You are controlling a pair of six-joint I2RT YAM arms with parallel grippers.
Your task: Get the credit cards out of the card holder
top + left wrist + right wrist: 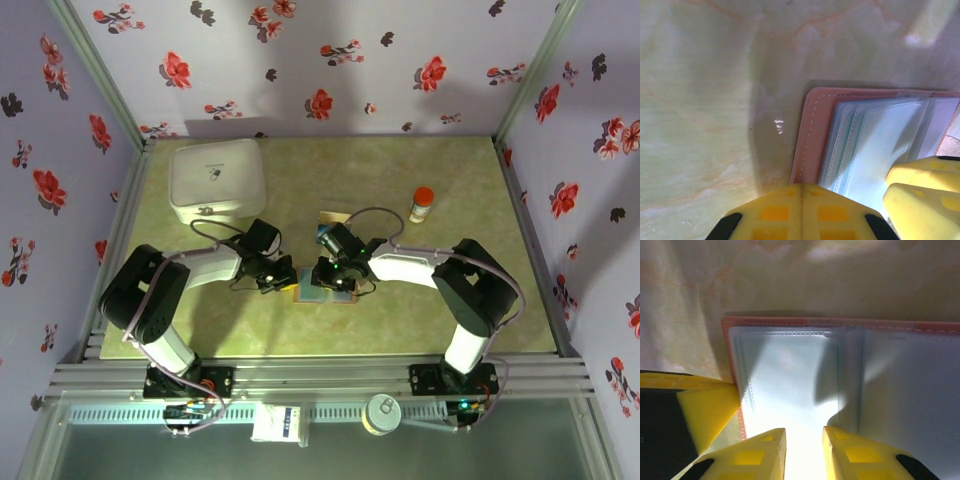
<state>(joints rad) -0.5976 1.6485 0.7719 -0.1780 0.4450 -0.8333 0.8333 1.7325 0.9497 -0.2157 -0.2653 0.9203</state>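
Note:
The card holder (318, 292) lies open on the table between the two grippers. In the left wrist view its brown stitched edge (809, 135) frames layered blue-grey pockets with teal edges (875, 140). I cannot tell cards from pockets there. My left gripper (802, 187) is shut, its tips pressed at the holder's near left edge, with nothing seen between them. My right gripper (804, 432) is open, its fingers straddling the pale blue-grey inner pocket (790, 375) just above it. The holder's brown rim (840, 322) runs along the far side.
A white square box (218, 180) stands at the back left. A small bottle with a red cap (422, 204) stands at the back right. A small tan flat piece (335, 215) lies just behind the right gripper (335, 278). The left gripper (285, 280) sits close beside it.

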